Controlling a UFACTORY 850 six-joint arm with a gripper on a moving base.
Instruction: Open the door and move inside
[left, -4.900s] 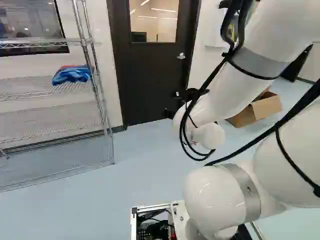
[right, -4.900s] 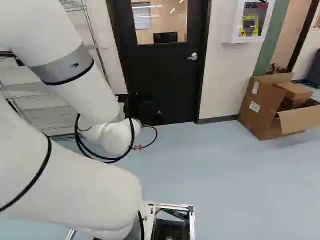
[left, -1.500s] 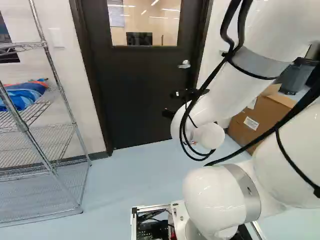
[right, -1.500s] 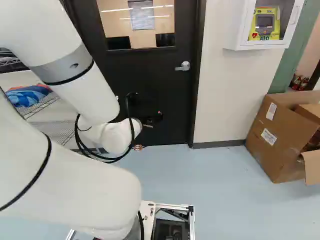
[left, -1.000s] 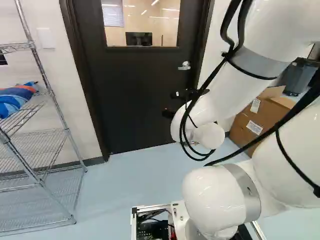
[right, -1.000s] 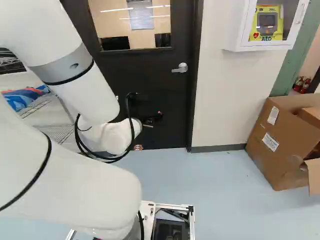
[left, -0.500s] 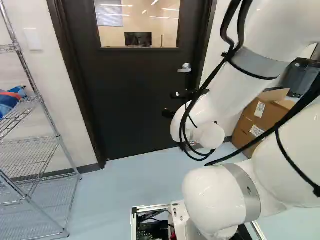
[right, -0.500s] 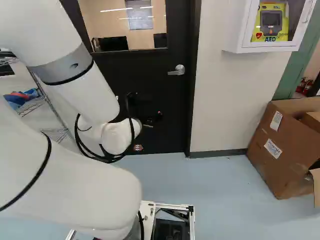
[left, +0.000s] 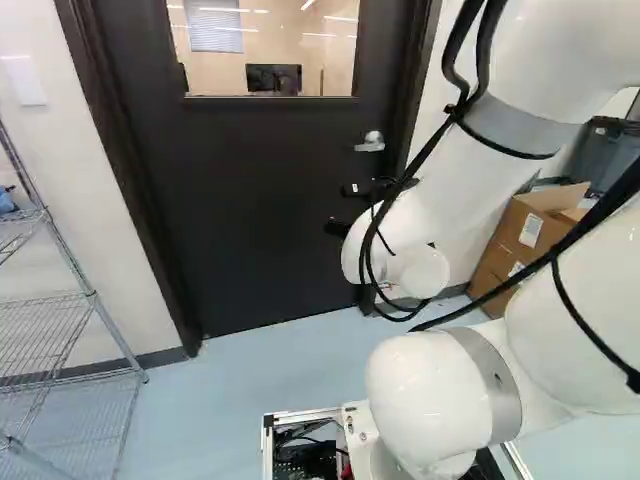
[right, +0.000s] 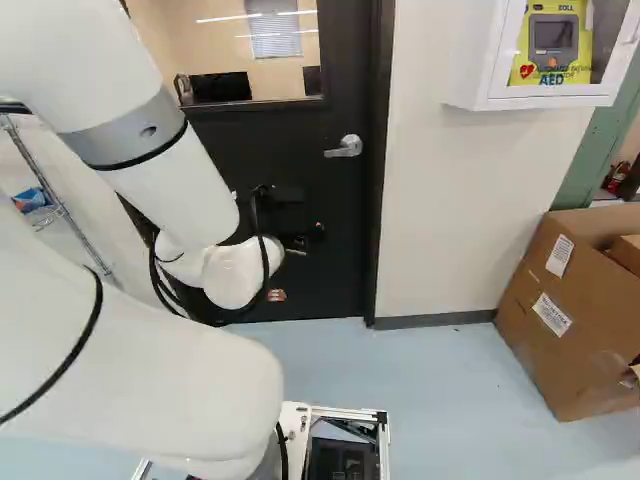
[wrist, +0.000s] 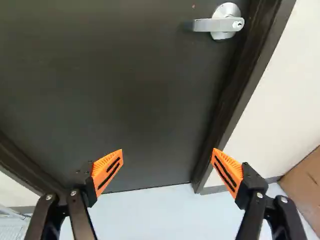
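The black door (left: 260, 190) is shut in its dark frame (wrist: 260, 50), straight ahead of the base, its lower edge just above the pale blue floor (right: 420, 370). Its silver lever handle (wrist: 215, 24) sits beside the door's edge, below the window (left: 260, 45), with the lever pointing inward from that edge. In the wrist view the handle is ahead of the gripper (left: 342, 210), well apart from it. The jaws are released and spread wide, their orange pads (wrist: 109, 170) standing apart on two sides. The white arm (right: 170, 170) reaches toward the door.

Outward from the frame, on the handle side, a white cabinet (right: 470, 60) holding a yellow device (right: 552, 45) hangs on the wall (right: 440, 200). An open cardboard box (right: 555, 320) stands on the floor near that wall. On the door's other side is a wire shelving rack (left: 92, 292), with blue cloth (right: 32, 197) lying on one shelf.
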